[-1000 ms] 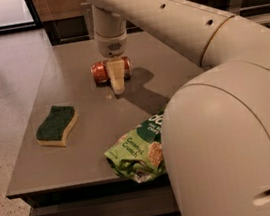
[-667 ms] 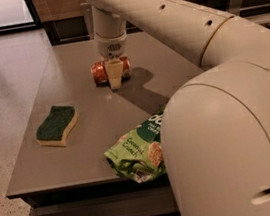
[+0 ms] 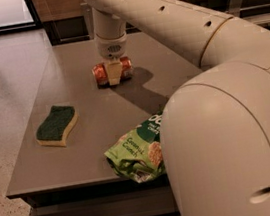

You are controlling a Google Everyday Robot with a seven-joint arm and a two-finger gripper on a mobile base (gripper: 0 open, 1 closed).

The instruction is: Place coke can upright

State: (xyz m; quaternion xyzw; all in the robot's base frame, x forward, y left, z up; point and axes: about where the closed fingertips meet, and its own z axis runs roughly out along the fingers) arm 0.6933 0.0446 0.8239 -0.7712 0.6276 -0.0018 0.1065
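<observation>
At far end of grey tabletop point(image 3: 76, 88), cream gripper point(image 3: 115, 75) down over small red-orange metal coke can point(image 3: 100, 73) lying on side; whether it grips, cannot tell. Nearer: green-topped yellow sponge point(image 3: 55, 125) left, crinkled green snack bag point(image 3: 134, 153) at front edge.

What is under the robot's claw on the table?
The coke can lies on its side on the table, right under the gripper. Its ends stick out on both sides. The gripper covers the can's middle, so that part cannot be seen.
</observation>
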